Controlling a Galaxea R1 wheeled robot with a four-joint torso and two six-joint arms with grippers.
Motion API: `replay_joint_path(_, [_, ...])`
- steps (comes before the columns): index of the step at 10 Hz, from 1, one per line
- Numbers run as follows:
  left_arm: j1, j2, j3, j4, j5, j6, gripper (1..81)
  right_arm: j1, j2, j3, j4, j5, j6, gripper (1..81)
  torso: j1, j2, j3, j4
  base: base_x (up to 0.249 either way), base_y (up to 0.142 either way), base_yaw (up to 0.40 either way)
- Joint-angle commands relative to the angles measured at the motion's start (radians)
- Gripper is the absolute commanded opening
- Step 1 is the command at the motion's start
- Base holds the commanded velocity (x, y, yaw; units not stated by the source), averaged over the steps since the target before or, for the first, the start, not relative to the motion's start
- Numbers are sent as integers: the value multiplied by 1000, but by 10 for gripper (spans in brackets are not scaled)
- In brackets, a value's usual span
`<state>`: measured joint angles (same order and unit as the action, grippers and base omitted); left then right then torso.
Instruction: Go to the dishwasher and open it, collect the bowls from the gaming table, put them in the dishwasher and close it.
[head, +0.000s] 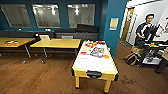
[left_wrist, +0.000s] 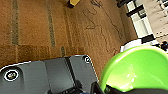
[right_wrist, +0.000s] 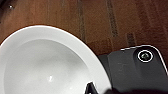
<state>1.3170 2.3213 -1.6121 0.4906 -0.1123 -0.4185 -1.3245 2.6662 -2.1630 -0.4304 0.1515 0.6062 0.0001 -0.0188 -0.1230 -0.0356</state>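
Both claws are hard to make out: in the left wrist view a green bowl (left_wrist: 136, 68) sits large against the wrist, cut off at the picture's edge, with a dark finger (left_wrist: 96, 88) just at its rim, and the left claw appears closed on it; in the right wrist view a white bowl (right_wrist: 47, 62) likewise runs out of the picture, a dark finger (right_wrist: 90, 88) touching its rim, the right claw seemingly gripping it. Under both bowls lies brown wooden floor (left_wrist: 37, 27). The head view shows the gaming table (head: 95, 58) ahead, a white-topped bench with yellow sides and legs, carrying several small colourful things too blurred to name. Beside it to the left stand two yellow-topped desks (head: 57, 43), and behind it a teal pillar (head: 112, 22). To the right, a person (head: 145, 28) stands at a control rig, partly cut off, with a bag (head: 131, 58) on the floor nearby.
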Motion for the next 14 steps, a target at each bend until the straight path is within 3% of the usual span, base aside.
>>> replay_joint_path(1, [-58, -32, 26, 17, 16, 7, 10, 64, -10, 2, -19, -12, -2, 10, 0, 0, 0, 0, 0, 0, 0])
replay_joint_path(8, [-55, -28, 24, 19, 14, 9, 10, 61, -10, -7, -19, -12, -2, 10, 0, 0, 0, 0, -44, 0, 0])
replay_joint_path(14, [-55, -23, 24, 20, 17, 10, 10, 61, -9, -6, -21, -13, -2, 10, 0, 0, 0, 0, 0, 0, -276])
